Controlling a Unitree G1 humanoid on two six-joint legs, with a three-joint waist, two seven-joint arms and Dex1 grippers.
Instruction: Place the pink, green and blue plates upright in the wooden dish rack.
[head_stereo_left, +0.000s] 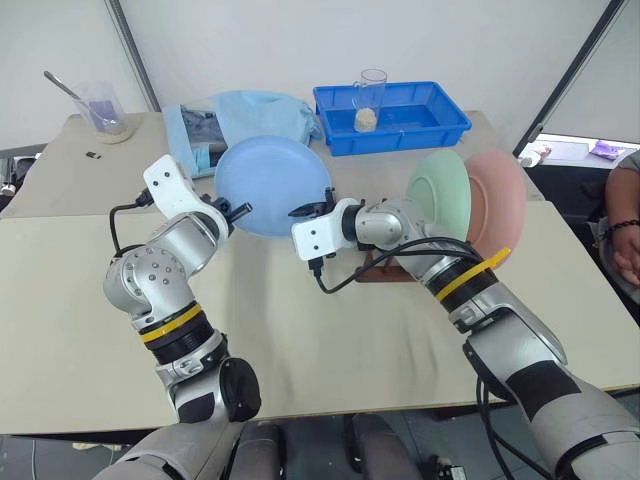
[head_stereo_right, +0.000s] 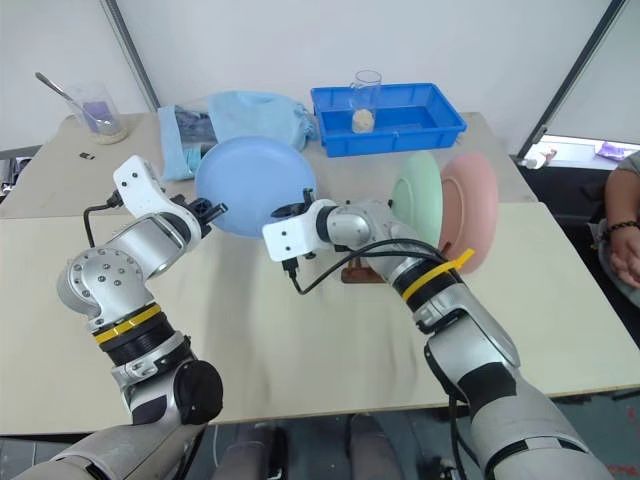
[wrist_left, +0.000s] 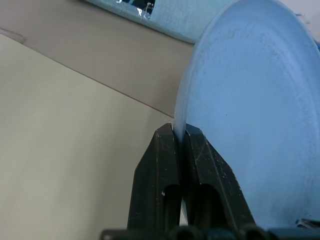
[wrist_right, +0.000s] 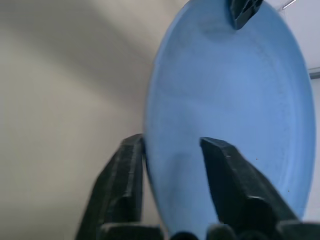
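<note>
Progress looks like 2 of 3: the mint-green round matte plastic plate (head_stereo_left: 440, 192) and pale-pink round matte plastic plate (head_stereo_left: 497, 211) already stand upright in the small dark-brown wooden dish rack (head_stereo_left: 385, 268), just beyond the right claw (head_stereo_left: 308, 209). Held on edge above the table between both claws, the light-blue round matte plastic plate (head_stereo_left: 272, 185) is pinched at its thin rim by the clenched left claw (head_stereo_left: 237, 211), while the right claw's jaws straddle the opposite rim, one finger (wrist_right: 122, 182) against it and a gap inside the other.

We've got a light blue plate (head_stereo_left: 272, 185), a mint green plate (head_stereo_left: 440, 193) and a pale pink plate (head_stereo_left: 497, 208), a dark-brown rack (head_stereo_left: 385, 268), a bright blue tray (head_stereo_left: 395, 117), all on a beige table (head_stereo_left: 330, 340).
</note>
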